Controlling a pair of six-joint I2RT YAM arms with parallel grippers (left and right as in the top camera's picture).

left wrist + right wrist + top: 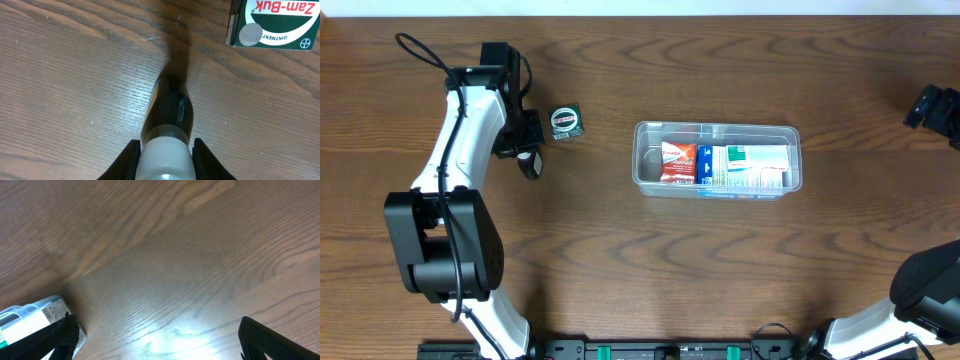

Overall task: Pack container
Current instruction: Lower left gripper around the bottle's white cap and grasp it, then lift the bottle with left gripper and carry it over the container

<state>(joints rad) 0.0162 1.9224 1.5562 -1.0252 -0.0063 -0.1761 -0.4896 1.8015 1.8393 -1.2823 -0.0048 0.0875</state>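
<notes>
Slippage is my first worry. My left pincer is closed narrowly on the pale cap of the small dark bottle, one finger on each side of it, and the whole dark body sticks out beyond my fingertips with nothing under it that I can trust. A grip that far back on a smooth round cap could let the bottle swing down or twist out when I start to carry it. I cannot tell whether it is clear of the wood.

The green Zam-Buk box lies just beside me, on the far right. A careless sweep towards the middle of the table could knock it away.

The container sits mid-table, well apart from me on the right. Its red packet and the pale boxes already fill most of the floor, with bare room only at the left end. If I come in low the bottle could strike the rim and shove the light bin, and if I let go too far right it could land on the packets and roll.

My right pincer hangs wide open and empty over bare wood by the bin's right end, so nothing steadies the bin.
</notes>
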